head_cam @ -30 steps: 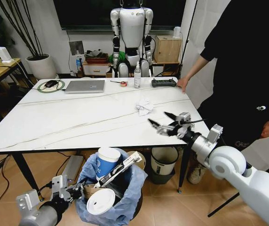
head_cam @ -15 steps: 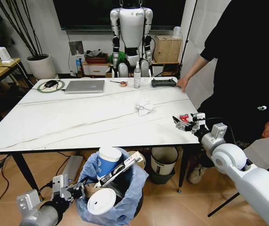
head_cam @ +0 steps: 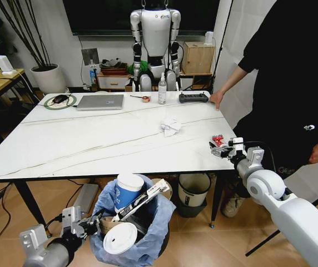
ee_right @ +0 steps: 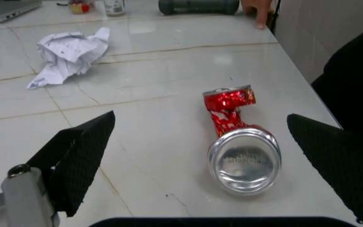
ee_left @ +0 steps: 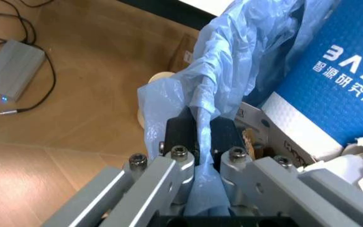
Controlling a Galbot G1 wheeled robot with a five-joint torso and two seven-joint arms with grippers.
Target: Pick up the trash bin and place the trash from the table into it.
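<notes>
Table, glossy white top. Landmark: laptop. Beside it: round green pad with mouse, tape roll, bottle, dark case. Well apart: crumpled tissue, crushed red can.

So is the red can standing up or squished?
Squished and lying on its side. The red can is crumpled in the middle, its round silver end faces the right gripper, on the table.

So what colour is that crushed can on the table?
Red, with a bare silver base; the crushed can shows best in the right wrist view.
</notes>
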